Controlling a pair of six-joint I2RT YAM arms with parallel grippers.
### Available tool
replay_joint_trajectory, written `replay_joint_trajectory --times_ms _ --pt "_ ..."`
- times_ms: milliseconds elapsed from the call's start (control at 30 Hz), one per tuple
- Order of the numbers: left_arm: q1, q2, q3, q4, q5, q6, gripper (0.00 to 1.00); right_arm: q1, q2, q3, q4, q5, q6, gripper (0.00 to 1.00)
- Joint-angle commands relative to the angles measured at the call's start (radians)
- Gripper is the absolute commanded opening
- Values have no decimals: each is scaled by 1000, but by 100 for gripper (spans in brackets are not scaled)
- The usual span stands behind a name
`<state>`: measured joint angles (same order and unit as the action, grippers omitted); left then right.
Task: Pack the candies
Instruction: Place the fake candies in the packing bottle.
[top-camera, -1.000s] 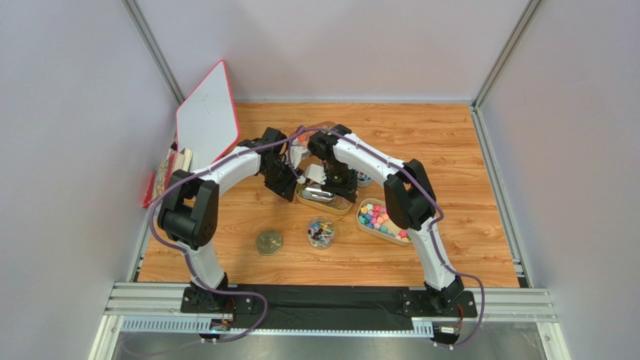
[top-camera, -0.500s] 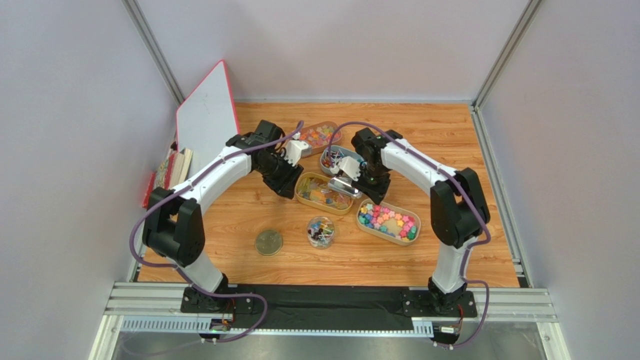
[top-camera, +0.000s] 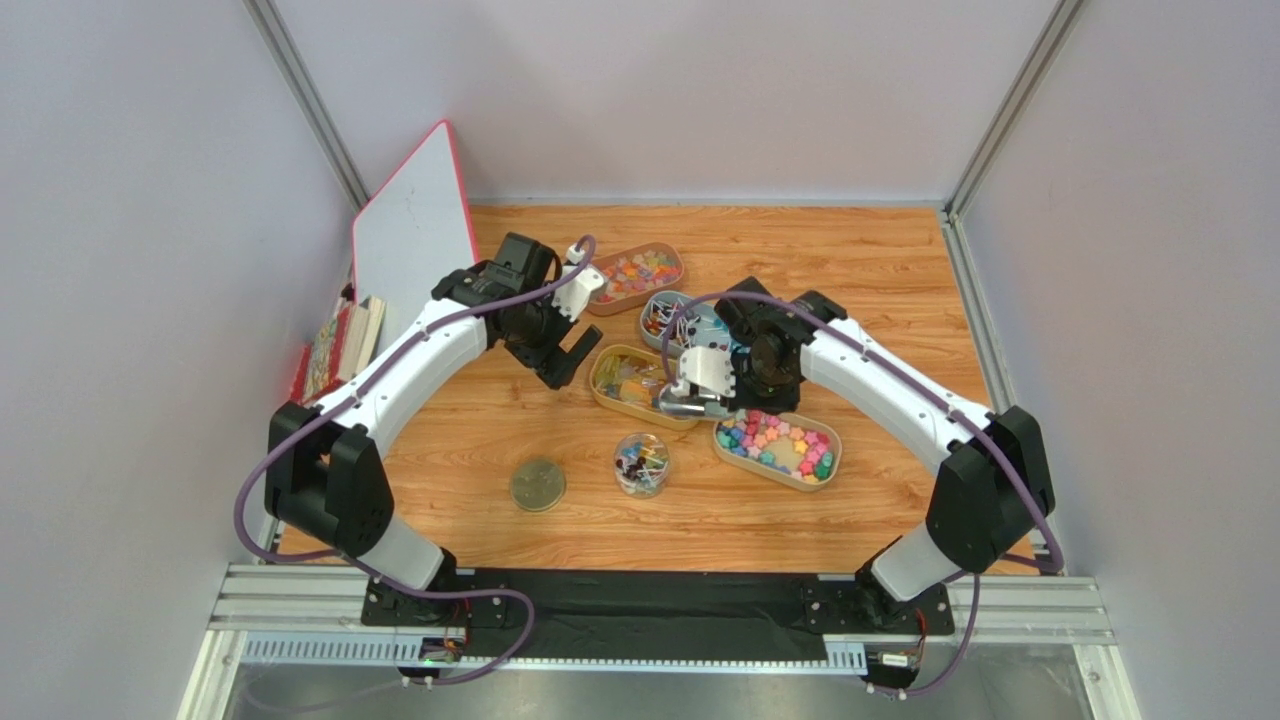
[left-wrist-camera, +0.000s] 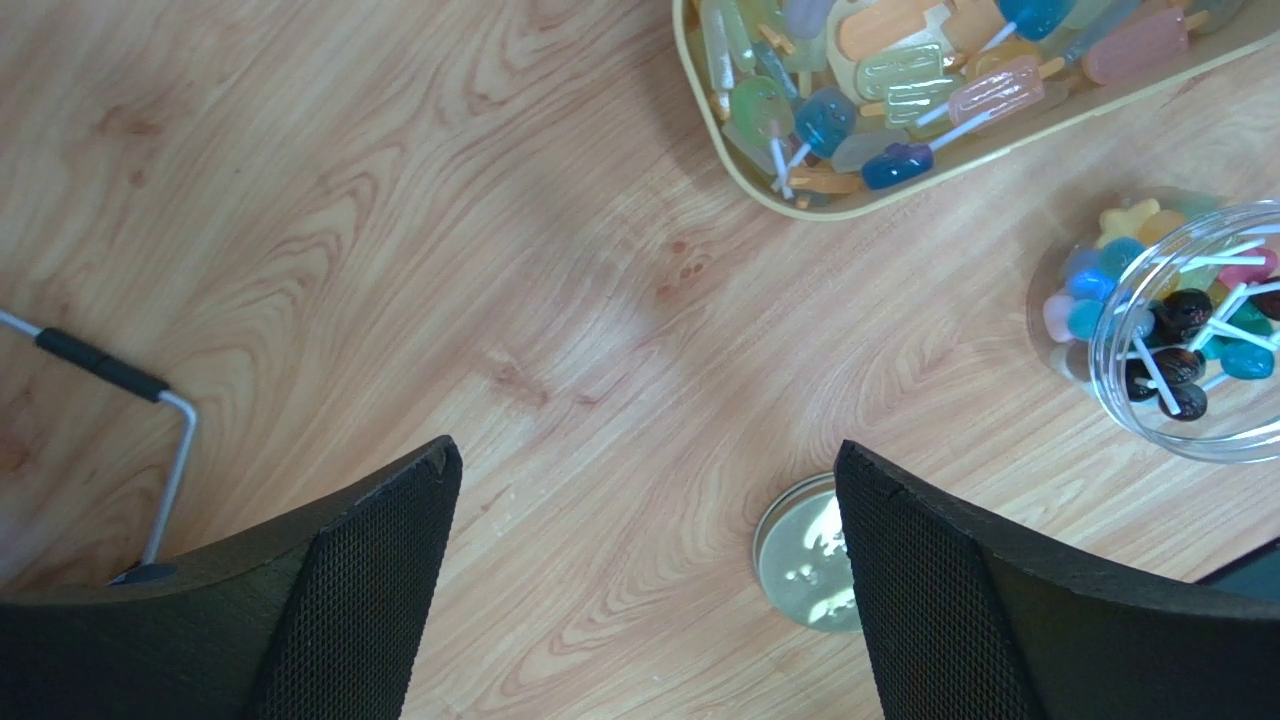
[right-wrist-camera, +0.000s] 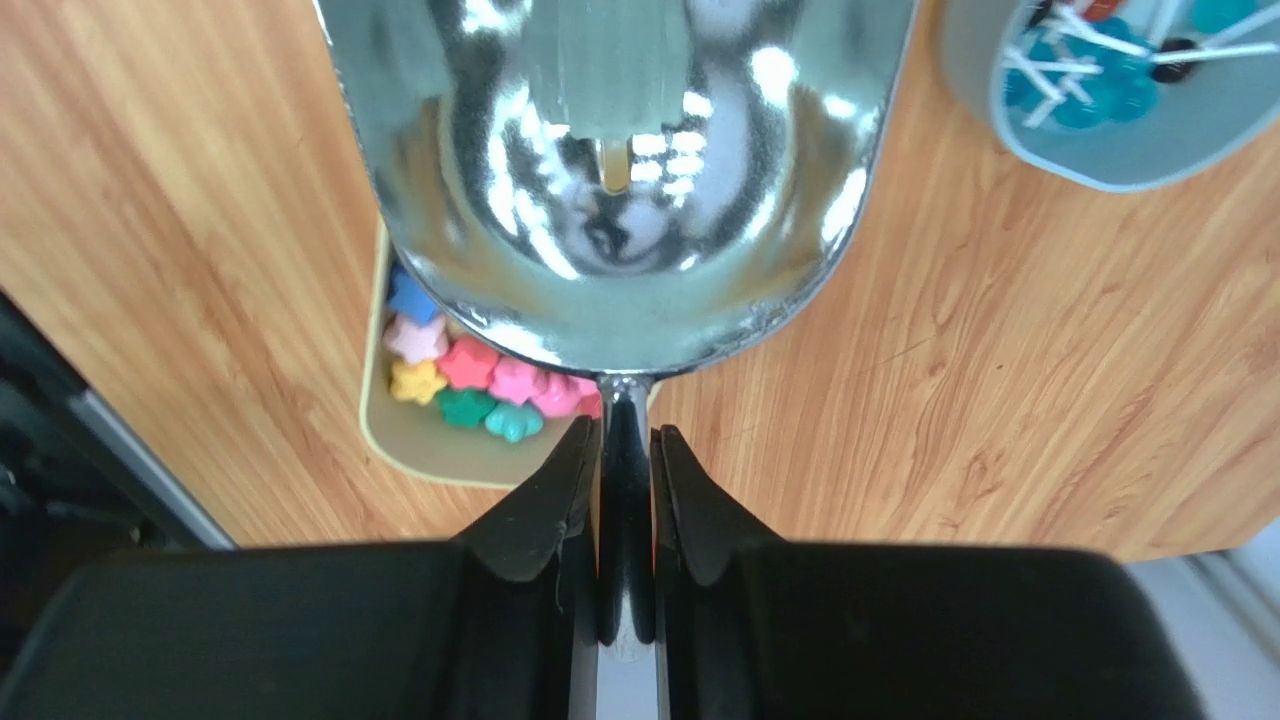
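My right gripper is shut on the handle of a shiny metal scoop, which holds one pale green ice-lolly candy. In the top view the scoop hovers at the right end of a tan tray of pastel lolly candies. A tan tray of bright star candies lies just to its right and shows under the scoop. A small clear jar holds a few candies. My left gripper is open and empty above bare wood, left of the lolly tray.
A grey tray of blue-white sweets and a tan tray of red-orange sweets lie further back. The jar's lid lies left of the jar. A whiteboard leans at the back left, with books below it.
My right arm has swung out to the right, carrying the scoop from the middle of the lolly tray to its right end. My left arm has drawn back and left, still open.
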<state>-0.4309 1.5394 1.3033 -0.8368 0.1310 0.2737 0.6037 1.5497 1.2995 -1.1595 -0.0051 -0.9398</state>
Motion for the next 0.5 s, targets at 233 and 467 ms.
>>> replay_joint_trajectory --times_ms 233,467 --pt "-22 -65 -38 68 -8 -103 100 174 53 101 -305 300 -77 0" --pt "-29 -50 -46 59 51 -153 100 274 159 221 -411 482 -59 0"
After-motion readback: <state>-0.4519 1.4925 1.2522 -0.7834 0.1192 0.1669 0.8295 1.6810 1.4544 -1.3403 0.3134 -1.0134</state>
